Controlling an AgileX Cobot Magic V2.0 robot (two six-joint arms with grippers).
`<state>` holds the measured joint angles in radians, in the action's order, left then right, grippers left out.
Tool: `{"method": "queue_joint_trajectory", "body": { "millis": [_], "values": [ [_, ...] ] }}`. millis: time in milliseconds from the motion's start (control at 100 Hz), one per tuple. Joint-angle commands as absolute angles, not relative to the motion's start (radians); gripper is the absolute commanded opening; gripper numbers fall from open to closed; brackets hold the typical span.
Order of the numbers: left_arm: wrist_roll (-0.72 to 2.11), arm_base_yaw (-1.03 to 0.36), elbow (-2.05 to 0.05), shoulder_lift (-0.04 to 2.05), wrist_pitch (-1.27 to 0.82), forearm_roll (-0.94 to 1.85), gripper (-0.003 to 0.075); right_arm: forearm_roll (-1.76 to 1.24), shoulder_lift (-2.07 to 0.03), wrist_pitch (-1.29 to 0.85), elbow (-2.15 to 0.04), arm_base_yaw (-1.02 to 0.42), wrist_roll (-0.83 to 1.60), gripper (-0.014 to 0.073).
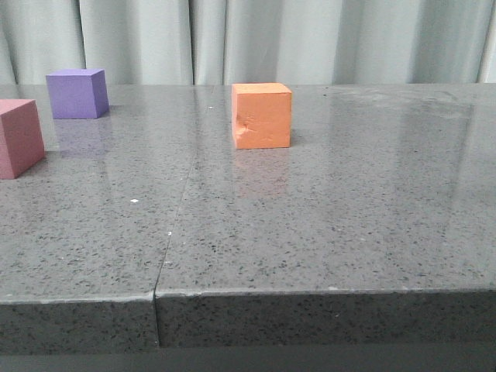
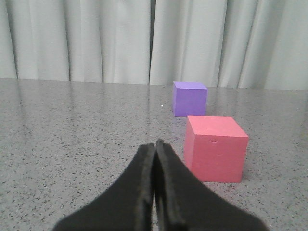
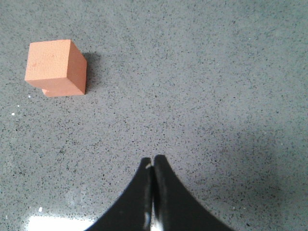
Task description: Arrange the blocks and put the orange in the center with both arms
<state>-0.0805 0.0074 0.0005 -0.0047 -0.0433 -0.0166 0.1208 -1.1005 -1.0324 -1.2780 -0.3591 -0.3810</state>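
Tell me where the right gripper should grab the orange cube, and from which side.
Probably from above, closing on two opposite vertical faces of the orange cube. It sits flat and upright on the table with nothing touching it, so every side looks free. Avoid the front face if possible: it has a gouge. The right gripper is shut and must open first.

This looks like a robot lab or test cell, not a home or shop. A speckled grey stone-like table [image 1: 325, 232], made of two slabs meeting at a seam, fills the front view, and a plain pale curtain [image 1: 256, 39] closes off everything behind it. The only things on the table are three plain foam cubes, orange [image 1: 261, 115], purple [image 1: 76, 93] and pink [image 1: 18, 137]. Each wrist camera shows a black tool [image 2: 155, 149] at its edge.
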Motion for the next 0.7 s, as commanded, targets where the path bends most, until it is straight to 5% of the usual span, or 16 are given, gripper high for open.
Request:
{"method": "queue_joint_trajectory", "body": {
  "millis": [0, 690],
  "values": [
    [-0.082, 0.008, 0.042, -0.033, 0.038, -0.017, -0.002, 0.145, -0.999, -0.904, -1.227, -0.354, -0.373, -0.0067],
    [-0.082, 0.008, -0.029, -0.033, 0.122, 0.09, -0.002, 0.155, -0.366, -0.611, -0.624, -0.354, -0.373, -0.0067]
  ]
}}
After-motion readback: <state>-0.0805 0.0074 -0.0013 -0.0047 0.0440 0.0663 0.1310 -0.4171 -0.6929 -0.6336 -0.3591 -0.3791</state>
